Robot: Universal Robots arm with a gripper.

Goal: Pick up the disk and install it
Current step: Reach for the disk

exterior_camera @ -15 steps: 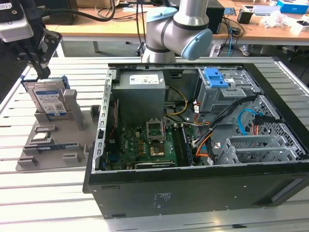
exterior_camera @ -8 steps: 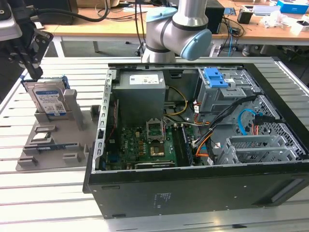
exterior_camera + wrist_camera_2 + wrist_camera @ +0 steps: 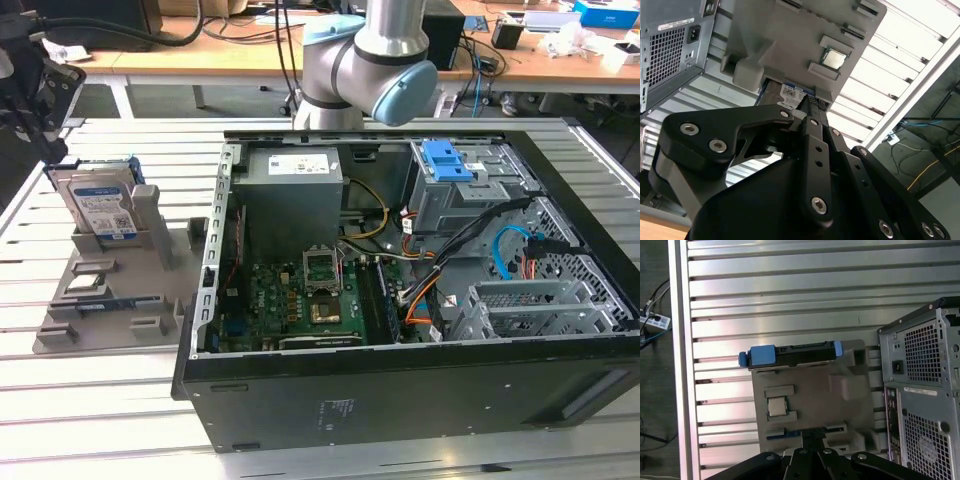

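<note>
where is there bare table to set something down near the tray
Bare slats of the table lie at the exterior view's lower left, bordered by the grey parts tray and the computer case. More lie beyond the disk in the first wrist view. Inside the case is crowded with boards and cables.
</note>
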